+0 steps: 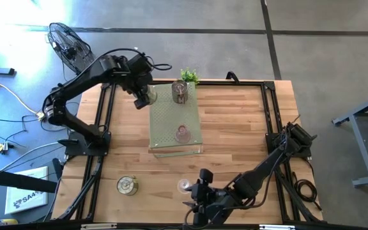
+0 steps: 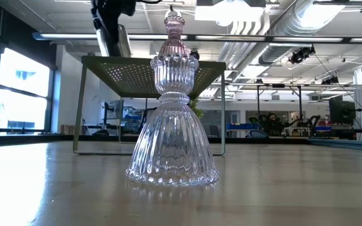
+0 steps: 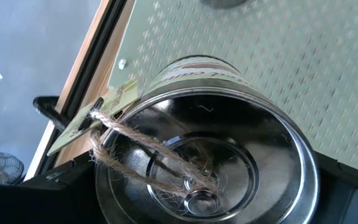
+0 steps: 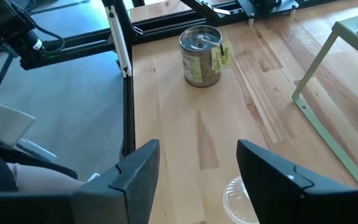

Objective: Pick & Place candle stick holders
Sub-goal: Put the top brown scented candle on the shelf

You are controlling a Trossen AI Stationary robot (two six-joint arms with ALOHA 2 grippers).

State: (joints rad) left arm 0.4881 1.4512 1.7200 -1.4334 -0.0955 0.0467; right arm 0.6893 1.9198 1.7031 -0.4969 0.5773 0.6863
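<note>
Gripping a metal candle stick holder (image 3: 216, 155) roughly upright, its open mouth facing the wrist camera, the left gripper (image 1: 143, 96) hangs at the far left corner of the pale green perforated board (image 1: 165, 124), so the placement spot lies just inboard. That arm reaches in from the table's left edge. The right gripper (image 4: 197, 180), fingers spread and empty, hovers at the near edge just beside the clear glass holder (image 1: 184, 186), with another metal holder (image 1: 127, 185) farther left.

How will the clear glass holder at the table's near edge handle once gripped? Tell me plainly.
The clear glass holder looks ribbed and glossy, so it may slip between hard fingers. Its flared base probably keeps it steady against a light nudge. Being thin glass, it is likely fragile. The right gripper hangs open near it.
</note>
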